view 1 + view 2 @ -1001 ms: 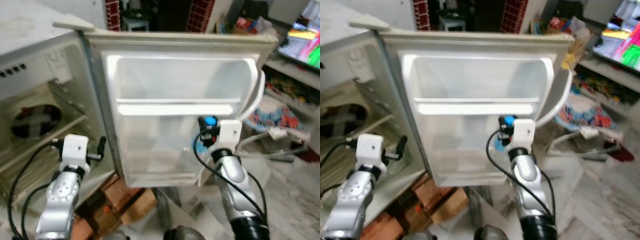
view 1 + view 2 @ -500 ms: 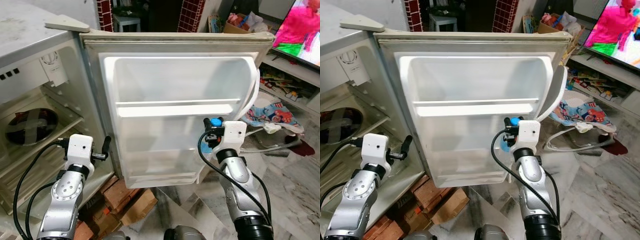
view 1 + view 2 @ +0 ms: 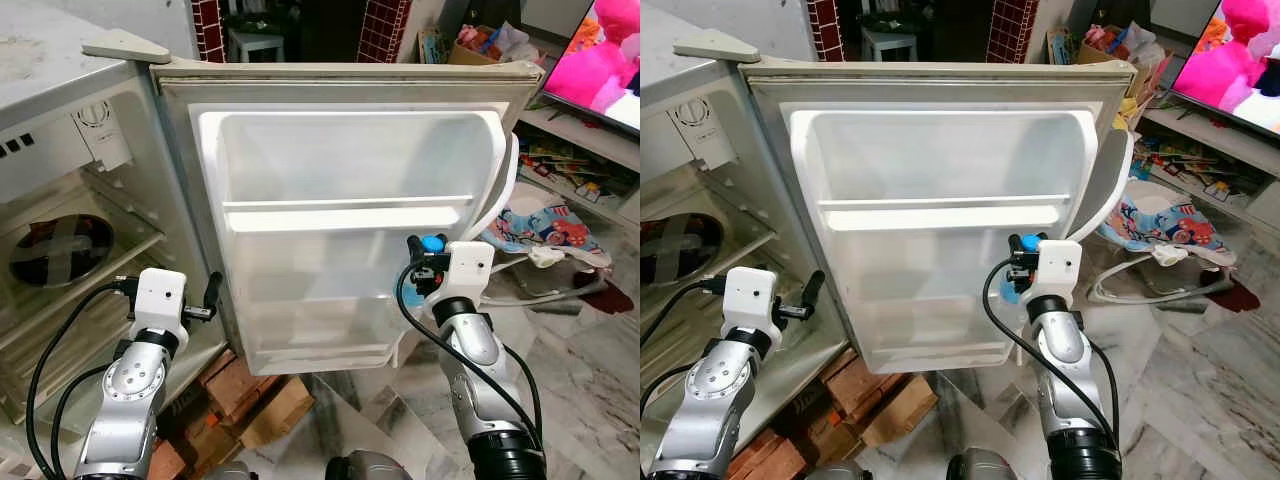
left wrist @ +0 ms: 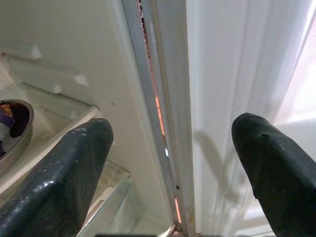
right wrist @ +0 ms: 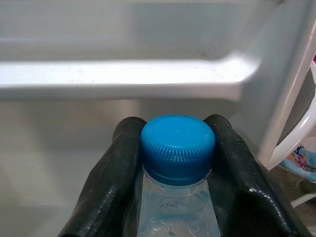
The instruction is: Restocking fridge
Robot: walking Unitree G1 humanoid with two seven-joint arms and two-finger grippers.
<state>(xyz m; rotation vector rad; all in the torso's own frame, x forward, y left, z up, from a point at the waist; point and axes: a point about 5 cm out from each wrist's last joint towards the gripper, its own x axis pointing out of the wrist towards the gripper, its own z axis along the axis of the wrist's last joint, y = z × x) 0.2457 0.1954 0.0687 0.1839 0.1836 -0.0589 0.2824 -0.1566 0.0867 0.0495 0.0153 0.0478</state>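
The fridge door stands wide open towards me, and its white door shelf holds nothing. My right gripper is shut on the neck of a clear water bottle with a blue cap. It holds the bottle upright in front of the door's lower right part, below the shelf. The blue cap also shows from the head. My left gripper is open and empty. It sits low at the hinge side, between the fridge body and the door.
A metal bowl sits on a shelf inside the fridge. Bricks and cardboard lie under the fridge. To the right are a baby seat with colourful cloth, a low shelf and a lit screen.
The head view has shifted and steadied from a blurred picture. Both arms hold about the same places against the door, the bottle still in the right gripper.
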